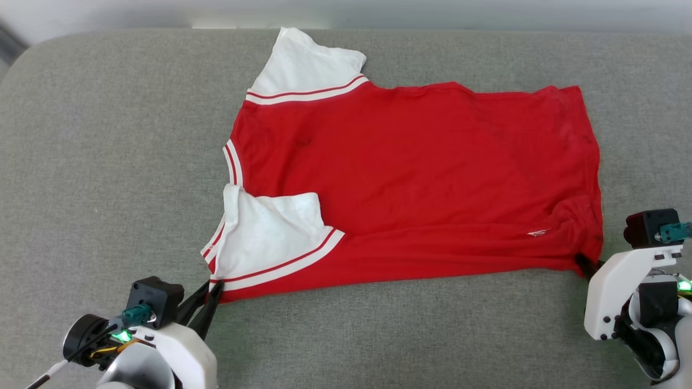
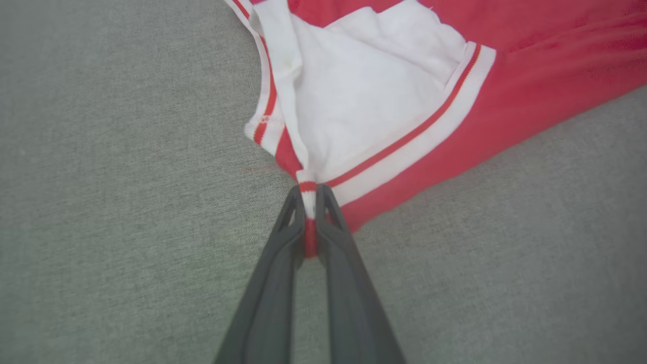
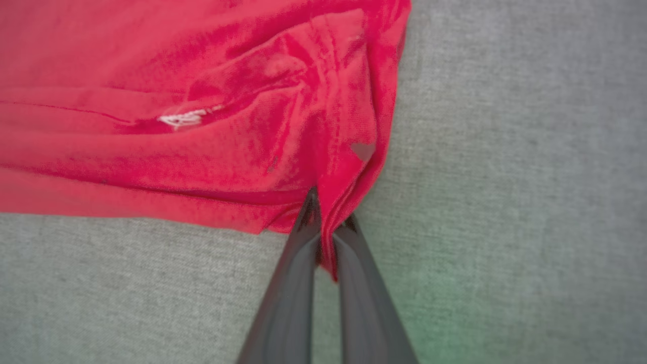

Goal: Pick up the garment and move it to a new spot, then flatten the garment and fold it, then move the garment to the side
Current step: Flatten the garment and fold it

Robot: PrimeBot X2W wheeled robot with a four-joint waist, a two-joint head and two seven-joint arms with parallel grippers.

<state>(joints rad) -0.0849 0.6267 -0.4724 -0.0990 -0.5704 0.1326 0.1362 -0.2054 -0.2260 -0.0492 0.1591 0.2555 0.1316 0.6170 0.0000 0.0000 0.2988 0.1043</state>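
The garment (image 1: pixel 411 178), a red jersey with white sleeves and red-white striped trim, lies spread on the grey cushion with its plain face up, collar to the left and hem to the right. My left gripper (image 1: pixel 213 286) is shut on the near shoulder corner by the near sleeve (image 1: pixel 265 232); in the left wrist view my left gripper (image 2: pixel 311 194) pinches the striped trim of the garment (image 2: pixel 530 65). My right gripper (image 1: pixel 581 260) is shut on the near hem corner; in the right wrist view my right gripper (image 3: pixel 326 215) holds a bunched fold of the garment (image 3: pixel 177 116).
The grey fabric surface (image 1: pixel 108 162) extends well to the left and along the front of the garment. Its rounded back edge (image 1: pixel 162 32) meets a pale wall behind. The far sleeve (image 1: pixel 305 67) reaches almost to that back edge.
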